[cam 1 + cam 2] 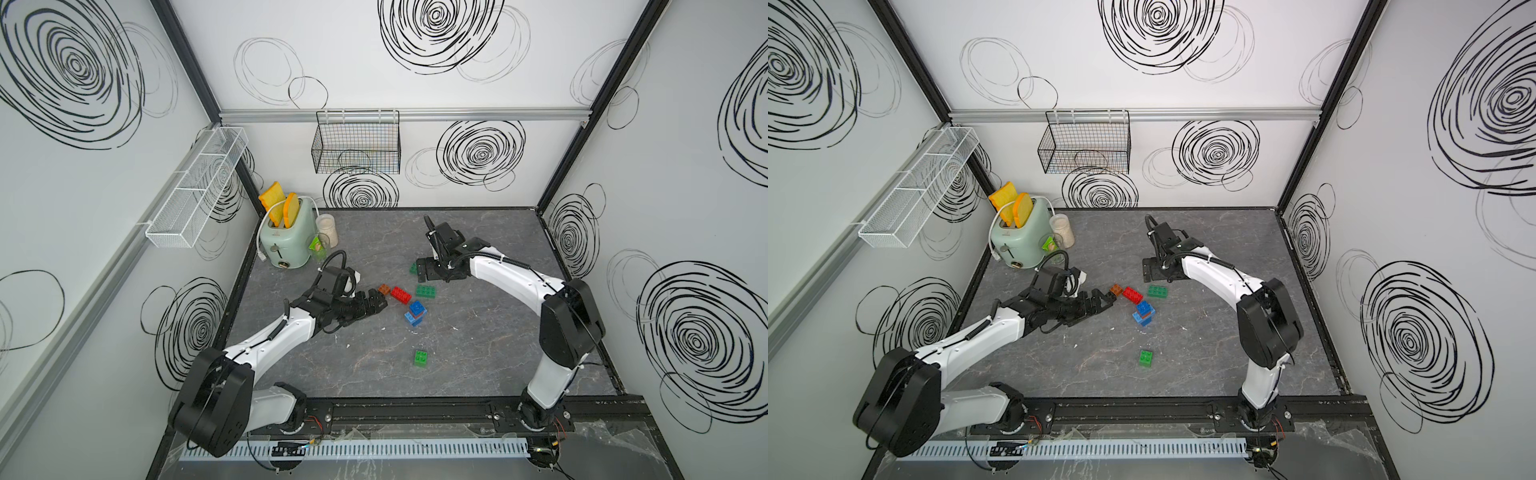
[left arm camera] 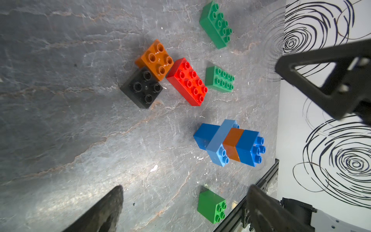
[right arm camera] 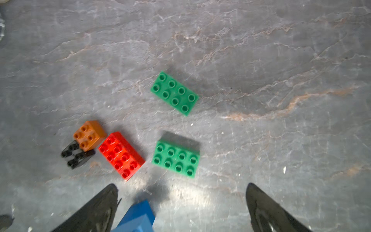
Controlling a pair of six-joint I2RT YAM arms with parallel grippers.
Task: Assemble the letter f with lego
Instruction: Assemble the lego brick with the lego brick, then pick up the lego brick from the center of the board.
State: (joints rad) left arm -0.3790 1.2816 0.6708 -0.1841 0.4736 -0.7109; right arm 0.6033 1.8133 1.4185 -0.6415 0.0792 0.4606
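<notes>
Right end effector fingers sat closest to the lens, spread wide and gripping nothing. A stack of blue, light blue and orange studded plastic bricks stood upright near the red oblong studded brick on the grey stone-look desk. An orange square brick and a black square brick huddled just beside the red one. A green oblong brick flanked its other side, and a second green oblong brick sat farther off. A green square brick was well apart, past the stack. Left end effector was released too, empty.

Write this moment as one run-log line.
left fingers: open, empty | right fingers: open, empty | blue stack: upright on table | red brick: loose
</notes>
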